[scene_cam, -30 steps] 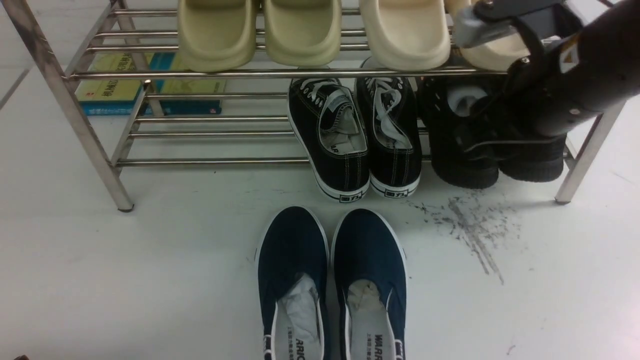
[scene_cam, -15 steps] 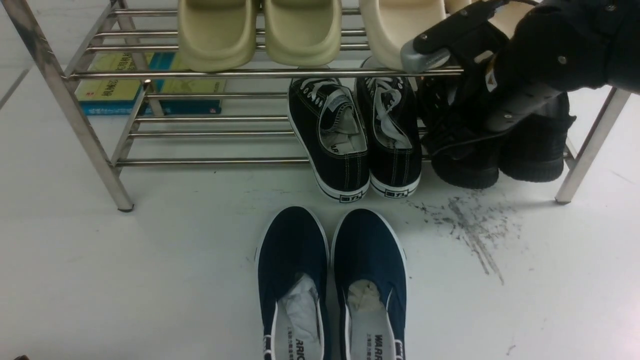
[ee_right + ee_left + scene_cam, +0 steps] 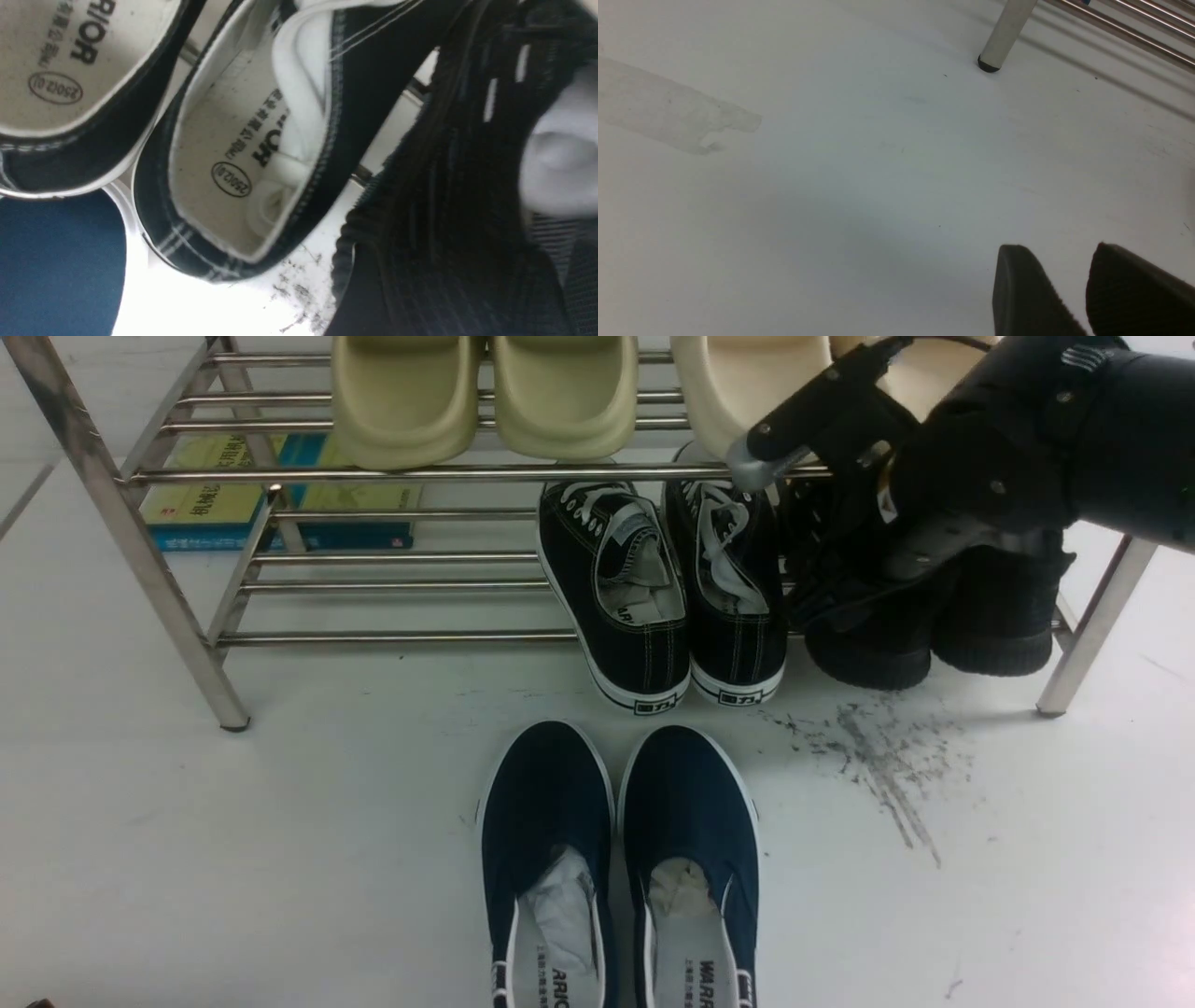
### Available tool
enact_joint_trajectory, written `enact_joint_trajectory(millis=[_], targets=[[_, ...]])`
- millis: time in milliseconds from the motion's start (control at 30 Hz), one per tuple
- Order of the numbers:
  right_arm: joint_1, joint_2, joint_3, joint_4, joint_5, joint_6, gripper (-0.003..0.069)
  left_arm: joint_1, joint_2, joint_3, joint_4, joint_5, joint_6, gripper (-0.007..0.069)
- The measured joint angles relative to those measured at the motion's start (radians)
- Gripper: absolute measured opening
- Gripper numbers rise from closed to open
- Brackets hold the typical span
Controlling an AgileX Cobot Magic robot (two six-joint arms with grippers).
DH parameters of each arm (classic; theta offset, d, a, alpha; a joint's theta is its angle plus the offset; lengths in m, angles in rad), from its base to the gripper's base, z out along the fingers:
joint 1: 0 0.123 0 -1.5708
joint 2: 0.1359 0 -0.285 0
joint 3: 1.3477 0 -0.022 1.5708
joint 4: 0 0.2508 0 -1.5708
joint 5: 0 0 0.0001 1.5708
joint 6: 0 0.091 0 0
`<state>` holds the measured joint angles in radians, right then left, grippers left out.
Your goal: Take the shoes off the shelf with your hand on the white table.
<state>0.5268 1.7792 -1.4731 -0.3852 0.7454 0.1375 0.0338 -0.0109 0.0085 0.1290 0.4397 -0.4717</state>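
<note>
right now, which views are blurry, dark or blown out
front view: sharp, with glare on the shelf rods, and the black knit shoes too dark for detail; right wrist view: very close, knit shoe soft, the white table blown out; left wrist view: evenly lit, a soft shadow on the table.

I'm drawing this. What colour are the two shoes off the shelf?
The slip-ons are navy with white trim; the front view shows it best.
</note>
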Motion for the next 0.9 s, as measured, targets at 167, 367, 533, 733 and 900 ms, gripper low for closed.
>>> enact_joint_trajectory(millis=[167,367,533,733,900], targets=[[0.002,0.043,0.000,-0.019,-0.003,0.000,0.0532,0.000,0.000,0.000,0.000,0.000,0.000,0.0239],[0.003,0.080,0.000,-0.095,0.000,0.000,0.0532,0.000,0.000,0.000,0.000,0.000,0.000,0.0239],[0.003,0.084,-0.002,-0.151,0.006,0.000,0.0532,0.000,0.000,0.000,0.000,0.000,0.000,0.0239],[0.003,0.049,-0.003,-0.143,0.022,0.039,0.0532,0.000,0.000,0.000,0.000,0.000,0.000,0.0239],[0.003,0.016,-0.008,-0.143,0.048,0.044,0.0532,0.000,0.000,0.000,0.001,0.000,0.000,0.0239]])
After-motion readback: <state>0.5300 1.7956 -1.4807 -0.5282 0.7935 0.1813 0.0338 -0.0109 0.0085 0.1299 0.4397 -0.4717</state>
